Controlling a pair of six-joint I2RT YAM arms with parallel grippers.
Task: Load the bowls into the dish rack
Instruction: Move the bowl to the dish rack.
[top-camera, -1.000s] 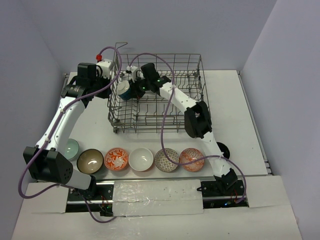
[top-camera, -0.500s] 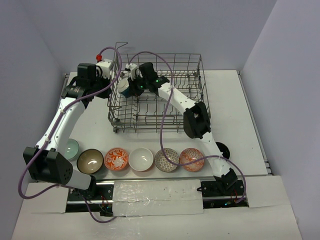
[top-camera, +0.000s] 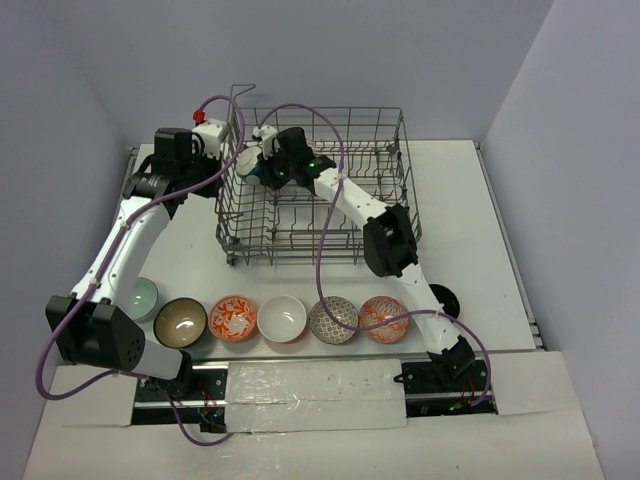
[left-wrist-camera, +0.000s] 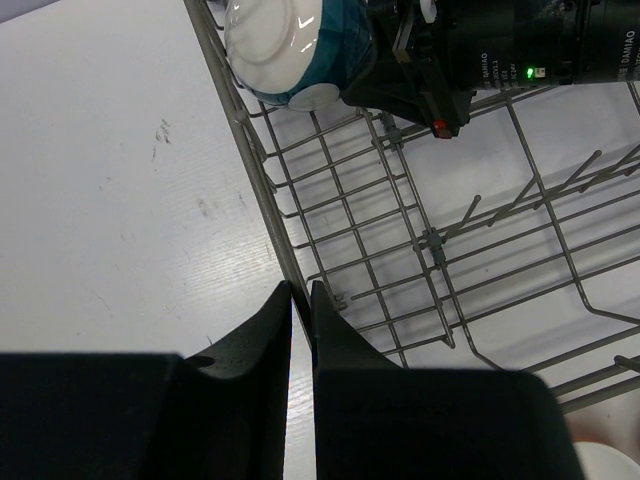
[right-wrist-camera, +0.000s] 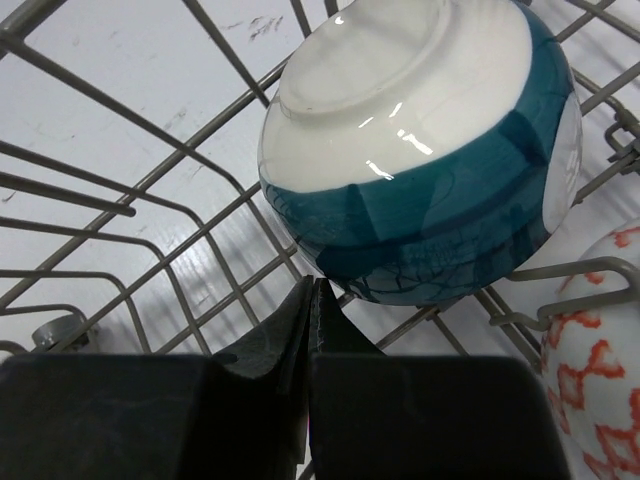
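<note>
Dish rack (top-camera: 360, 110): grey wire basket with rows of upright tines, standing mid-table on the white table (top-camera: 480, 220).

Contents: teal bowl (right-wrist-camera: 420, 210) inside the dish rack at its left side, toward the far end. It is tipped against the wires, white foot toward the right wrist camera. A white, red-patterned round piece (right-wrist-camera: 600, 350) lies just beside it (only an edge in view).

Grippers: right gripper (right-wrist-camera: 312, 290) is inside the rack, fingers pressed together with nothing between them. Its tips are just under the teal bowl's side; contact cannot be told. Left gripper (left-wrist-camera: 301, 300) is at the rack's left wall, fingers nearly together, pinching the rim wire that runs into the slit between them.

Bowls on the table, in a row near the arm bases, left to right:
- pale green bowl (top-camera: 145, 297)
- brown bowl (top-camera: 180, 321)
- orange-patterned bowl (top-camera: 233, 318)
- white bowl (top-camera: 282, 318)
- grey-patterned bowl (top-camera: 332, 320)
- red-patterned bowl (top-camera: 383, 318)
- black bowl (top-camera: 447, 299) (partly hidden by the right arm)
</note>
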